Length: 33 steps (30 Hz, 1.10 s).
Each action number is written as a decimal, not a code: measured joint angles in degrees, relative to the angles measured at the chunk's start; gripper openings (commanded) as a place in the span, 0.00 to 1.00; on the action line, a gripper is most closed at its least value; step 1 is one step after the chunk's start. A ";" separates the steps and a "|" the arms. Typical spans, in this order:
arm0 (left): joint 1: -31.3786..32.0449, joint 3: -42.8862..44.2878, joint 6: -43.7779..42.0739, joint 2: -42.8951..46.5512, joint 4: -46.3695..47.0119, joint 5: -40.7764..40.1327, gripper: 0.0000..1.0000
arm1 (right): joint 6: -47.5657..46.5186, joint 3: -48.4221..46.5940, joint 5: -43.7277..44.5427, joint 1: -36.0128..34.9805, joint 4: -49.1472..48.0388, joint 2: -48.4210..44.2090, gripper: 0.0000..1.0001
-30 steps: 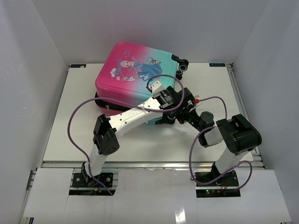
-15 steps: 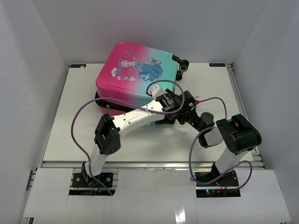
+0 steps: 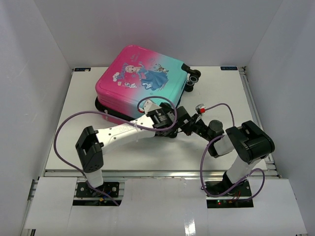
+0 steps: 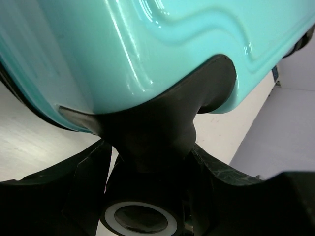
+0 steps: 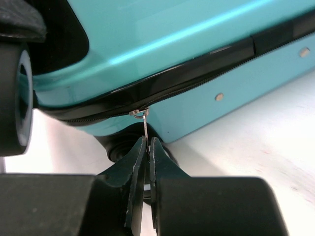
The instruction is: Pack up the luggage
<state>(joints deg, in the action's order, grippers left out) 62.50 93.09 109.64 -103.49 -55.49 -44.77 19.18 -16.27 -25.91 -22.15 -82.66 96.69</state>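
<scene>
The top camera sits high above and behind the arm bases point(image 3: 96, 189), facing down and forward, far enough back to take in the whole table point(image 3: 221, 88) from near edge to far edge. The left wrist camera looks out along the left tool point(image 4: 147, 172), very close to a teal corner of the suitcase point(image 4: 147, 44) and its wheel point(image 4: 140, 219). The right wrist camera looks along the right tool point(image 5: 145, 147), equally close, at the zip pull point(image 5: 145, 125). All three views share the suitcase corner facing the table's near edge.
</scene>
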 measured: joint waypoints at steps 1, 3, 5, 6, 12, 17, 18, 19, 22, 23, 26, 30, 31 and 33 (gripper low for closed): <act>0.09 -2.05 0.30 1.93 -0.39 0.50 0.00 | 0.03 0.08 -0.58 -0.79 -0.09 -0.01 0.08; 0.18 -6.30 0.62 6.32 -1.47 1.58 0.00 | -0.35 0.34 -0.39 -3.69 -0.29 -0.13 0.08; 0.21 -8.65 0.72 9.54 -4.24 2.20 0.00 | -1.10 0.58 -0.20 -6.36 -0.48 -0.33 0.08; 0.24 -9.92 0.78 11.02 -4.89 2.42 0.00 | -1.62 0.65 0.47 -7.76 -0.60 -0.43 0.08; 0.26 -20.97 1.55 22.61 -4.12 2.66 0.00 | -6.12 0.93 7.51 -16.68 -1.36 -0.39 0.08; 0.24 -25.67 0.99 30.60 -8.65 1.84 0.00 | -11.01 -1.55 13.63 -17.32 -1.21 1.94 0.08; 0.24 -26.11 0.86 31.52 -9.64 1.46 0.00 | -11.78 -2.37 14.21 -16.39 -0.84 2.57 0.08; 0.24 -26.39 0.80 32.11 -10.20 0.99 0.00 | -11.96 -3.28 13.81 -15.02 -0.20 3.00 0.08; 0.24 -26.92 0.85 32.94 -10.20 -0.32 0.00 | -12.25 -6.00 10.87 -11.94 2.69 3.42 0.08; 0.21 -27.03 0.90 33.05 -10.29 -0.95 0.00 | -12.60 -6.87 10.54 -11.18 3.71 3.55 0.08; -0.08 -27.45 1.00 33.54 -10.66 -2.54 0.00 | -13.54 -9.59 9.51 -8.56 6.44 4.29 0.08; -0.58 -28.47 1.53 34.56 -10.19 -4.36 0.00 | -13.85 -12.26 7.66 -7.23 7.96 5.41 0.08; -0.72 -28.77 1.63 34.94 -10.12 -4.75 0.00 | -13.90 -12.92 7.44 -6.86 8.25 5.71 0.08; -0.99 -29.32 1.70 36.11 -10.49 -5.36 0.00 | -14.23 -14.60 8.56 -5.45 8.65 6.56 0.08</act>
<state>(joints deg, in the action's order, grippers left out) 61.51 63.77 111.34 -67.38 -65.99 -50.14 4.96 -30.87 -17.35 -27.60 -74.00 103.25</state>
